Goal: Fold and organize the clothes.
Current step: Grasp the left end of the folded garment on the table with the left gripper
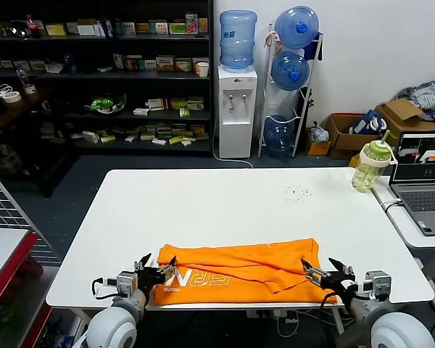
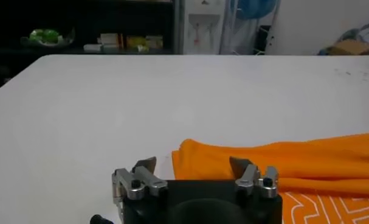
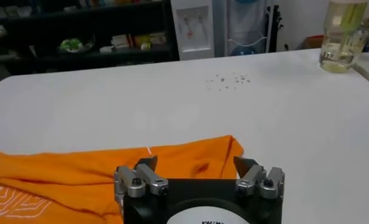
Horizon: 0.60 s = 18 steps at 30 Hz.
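Lying along the lower edge of the white worktop (image 1: pixel 225 203), in the lower centre of the head view, the orange T-shirt (image 1: pixel 239 272) is folded into a long horizontal band, its white printed lettering showing at the lower left of the cloth. The left end effector (image 1: pixel 157 271) sits at the shirt's left end in the lower left of the frame, fingers spread wide and holding nothing; its wrist view shows the folded corner of the cloth just beyond the fingertips. The right end effector (image 1: pixel 320 273) sits at the shirt's right end, lower right, likewise spread wide and empty. A green-capped bottle (image 1: pixel 368 166) stands at the worktop's right edge beside a laptop (image 1: pixel 424 192).
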{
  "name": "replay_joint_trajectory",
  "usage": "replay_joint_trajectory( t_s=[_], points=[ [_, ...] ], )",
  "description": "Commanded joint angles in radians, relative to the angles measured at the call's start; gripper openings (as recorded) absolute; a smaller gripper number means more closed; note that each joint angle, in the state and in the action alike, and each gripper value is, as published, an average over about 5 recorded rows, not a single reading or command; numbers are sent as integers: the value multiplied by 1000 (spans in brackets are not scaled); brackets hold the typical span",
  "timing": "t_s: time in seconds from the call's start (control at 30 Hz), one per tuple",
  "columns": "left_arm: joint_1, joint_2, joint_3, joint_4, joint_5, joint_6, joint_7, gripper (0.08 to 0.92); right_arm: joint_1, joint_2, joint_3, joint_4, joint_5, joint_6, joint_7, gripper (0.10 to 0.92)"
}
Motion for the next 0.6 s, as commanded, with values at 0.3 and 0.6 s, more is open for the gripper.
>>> replay_joint_trajectory(
  t_s=[0.3, 0.6],
  points=[
    [-6, -33, 20, 39, -10, -3, -28, 671, -22, 9, 15, 4, -9, 3, -2, 823],
    [7, -40, 26, 15, -30, -5, -47, 411, -5, 11, -1, -5, -7, 4, 3, 823]
  ],
)
